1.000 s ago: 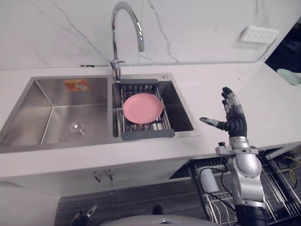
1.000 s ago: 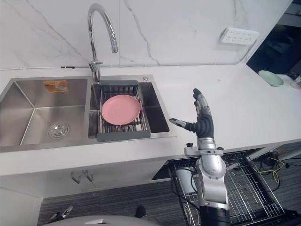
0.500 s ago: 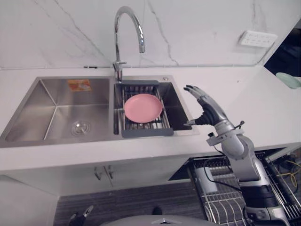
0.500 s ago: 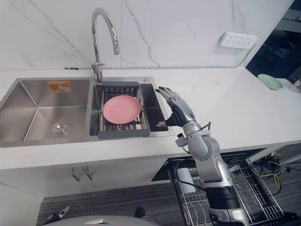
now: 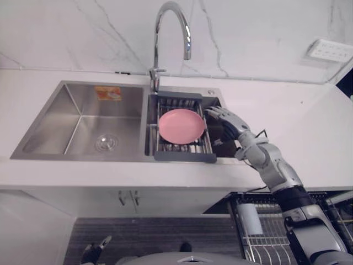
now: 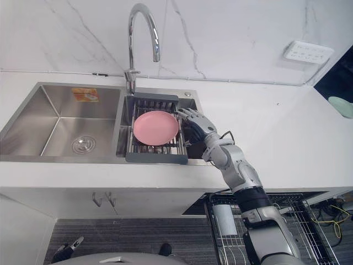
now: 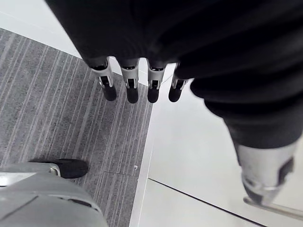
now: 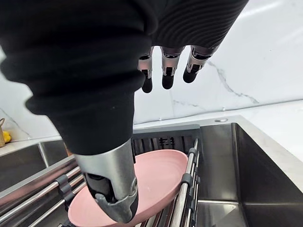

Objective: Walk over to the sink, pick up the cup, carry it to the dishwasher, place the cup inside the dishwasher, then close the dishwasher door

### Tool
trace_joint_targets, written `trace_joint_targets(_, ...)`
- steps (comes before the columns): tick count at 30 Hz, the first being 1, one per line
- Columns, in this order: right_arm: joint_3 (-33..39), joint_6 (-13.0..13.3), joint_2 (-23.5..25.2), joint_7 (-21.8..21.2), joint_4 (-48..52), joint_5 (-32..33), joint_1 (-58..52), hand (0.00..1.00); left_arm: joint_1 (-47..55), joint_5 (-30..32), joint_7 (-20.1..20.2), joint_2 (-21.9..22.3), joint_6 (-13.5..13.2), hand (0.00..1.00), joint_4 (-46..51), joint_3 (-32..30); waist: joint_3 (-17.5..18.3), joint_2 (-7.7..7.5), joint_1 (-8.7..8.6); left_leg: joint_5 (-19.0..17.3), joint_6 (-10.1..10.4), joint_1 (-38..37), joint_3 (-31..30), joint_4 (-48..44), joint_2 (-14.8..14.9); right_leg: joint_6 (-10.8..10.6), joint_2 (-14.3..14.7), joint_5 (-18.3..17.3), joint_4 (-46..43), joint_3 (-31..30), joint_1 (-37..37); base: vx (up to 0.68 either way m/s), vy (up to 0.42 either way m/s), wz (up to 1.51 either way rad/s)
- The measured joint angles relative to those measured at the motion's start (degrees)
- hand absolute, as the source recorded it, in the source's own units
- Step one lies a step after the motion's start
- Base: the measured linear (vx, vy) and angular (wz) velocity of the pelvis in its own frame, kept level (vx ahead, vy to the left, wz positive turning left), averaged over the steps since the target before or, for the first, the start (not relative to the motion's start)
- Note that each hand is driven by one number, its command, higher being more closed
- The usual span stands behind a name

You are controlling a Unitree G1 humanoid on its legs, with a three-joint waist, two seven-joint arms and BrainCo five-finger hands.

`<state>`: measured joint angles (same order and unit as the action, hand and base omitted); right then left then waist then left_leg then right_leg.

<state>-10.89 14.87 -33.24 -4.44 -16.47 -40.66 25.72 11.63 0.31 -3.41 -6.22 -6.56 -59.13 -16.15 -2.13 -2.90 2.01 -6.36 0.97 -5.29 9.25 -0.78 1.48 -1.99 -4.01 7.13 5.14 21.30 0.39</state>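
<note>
Brushed steel sink (image 5: 83, 118) with dull sheen, mirror-polished metal tap (image 5: 165, 16), matt pink plate (image 5: 181, 125), metal wire rack (image 5: 185, 157) in dark grey matt frame, smooth white counter (image 5: 309, 138), glossy veined stone wall (image 5: 248, 27), my right hand (image 5: 229, 122) in silver metal under a dark ribbed cover (image 8: 71, 71).

Plate (image 6: 156, 127) on rack (image 6: 156, 159) in sink (image 6: 33, 118)

Right hand (image 6: 196, 126) hides part of the sink (image 6: 33, 110) — green bowl (image 6: 343, 106) cut by edge.

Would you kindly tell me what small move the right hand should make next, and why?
Probably ease the right hand slightly toward the pink dish and curl its fingers round the near rim: the hand is open, holds nothing, and hovers just beside the dish on the sink rack.
</note>
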Motion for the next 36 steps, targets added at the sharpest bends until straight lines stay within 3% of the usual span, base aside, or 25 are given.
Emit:
trace_joint_targets(9,-2.24,0.58,0.16,1.57,-7.33,-0.29,3.07,0.0,0.61,0.03,0.04,-0.24,0.36,0.0,0.48,-0.03,-1.03,-1.75,1.51,1.83,-0.5,0.42,-1.58,1.42,-0.83,-0.06,-0.9,0.07,0.01,1.37,-0.11,-0.04,0.028,0.1)
trace_joint_targets(18,-2.58,1.24,0.2,1.92,-12.59,-0.46,4.34,0.0,1.37,0.03,0.15,-0.38,0.31,0.0,2.25,-0.02,-1.17,-1.76,1.8,2.74,-0.4,1.39,-3.36,1.99,-0.85,-0.02,-0.99,0.0,0.0,3.13,-0.51,0.0,0.007,0.09)
trace_joint_targets(28,-3.74,1.77,0.31,5.05,-16.11,-6.45,4.34,0.0,1.83,-0.03,0.2,-0.4,0.13,0.0,2.31,-0.03,-1.38,-2.1,3.07,3.06,-0.49,2.28,-4.95,1.98,-1.25,-0.09,-1.49,-0.03,-0.01,4.74,-0.54,0.01,0.02,0.08)
trace_joint_targets(36,-4.29,2.47,0.85,5.13,-16.38,-6.92,4.32,0.0,2.75,-0.09,0.2,-0.43,-0.44,0.0,2.59,-0.05,-1.64,-2.49,3.25,3.82,-0.75,3.21,-6.43,2.39,-1.76,-0.3,-2.0,-0.19,-0.01,6.33,-0.48,-0.01,0.024,0.1)
